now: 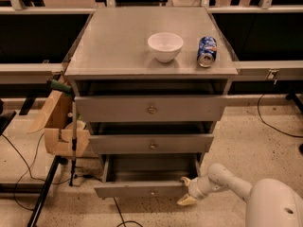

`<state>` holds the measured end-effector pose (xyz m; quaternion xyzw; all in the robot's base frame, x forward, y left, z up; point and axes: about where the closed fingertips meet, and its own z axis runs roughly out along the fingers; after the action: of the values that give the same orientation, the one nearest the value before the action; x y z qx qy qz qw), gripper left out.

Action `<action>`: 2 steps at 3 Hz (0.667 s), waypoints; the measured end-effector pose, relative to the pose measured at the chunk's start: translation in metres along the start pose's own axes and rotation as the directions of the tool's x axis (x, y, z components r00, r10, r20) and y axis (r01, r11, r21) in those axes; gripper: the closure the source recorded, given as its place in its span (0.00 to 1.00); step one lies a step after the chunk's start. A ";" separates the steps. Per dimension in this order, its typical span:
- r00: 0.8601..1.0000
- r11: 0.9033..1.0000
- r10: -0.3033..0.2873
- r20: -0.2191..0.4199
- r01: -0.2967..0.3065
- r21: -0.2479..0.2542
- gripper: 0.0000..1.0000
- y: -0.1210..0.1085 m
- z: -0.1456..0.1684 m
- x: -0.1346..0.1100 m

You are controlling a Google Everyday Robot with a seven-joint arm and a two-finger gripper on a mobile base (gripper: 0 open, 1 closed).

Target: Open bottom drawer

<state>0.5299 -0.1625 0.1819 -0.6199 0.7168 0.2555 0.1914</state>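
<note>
The grey cabinet (151,70) has three stacked drawers. Its bottom drawer (142,189) is the lowest and narrowest, with a small round knob (152,192), and it stands pulled out from the cabinet so its inside shows. My gripper (186,191) is at the right end of that drawer front, low near the floor, with one fingertip by the panel's corner and the other below it. The white arm (236,186) reaches in from the lower right.
On the cabinet top stand a white bowl (165,46) and a blue can (207,51). A cardboard box (59,126) and a dark pole (73,141) sit to the left of the cabinet. Cables (279,126) lie on the speckled floor.
</note>
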 end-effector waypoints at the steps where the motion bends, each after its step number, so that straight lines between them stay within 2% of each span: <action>1: 1.000 1.000 0.000 0.000 0.000 0.000 0.76 -0.003 -0.002 -0.002; 2: 1.000 1.000 0.006 0.021 -0.006 0.000 0.99 -0.002 -0.003 -0.002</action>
<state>0.5326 -0.1626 0.1855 -0.6151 0.7166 0.2624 0.1982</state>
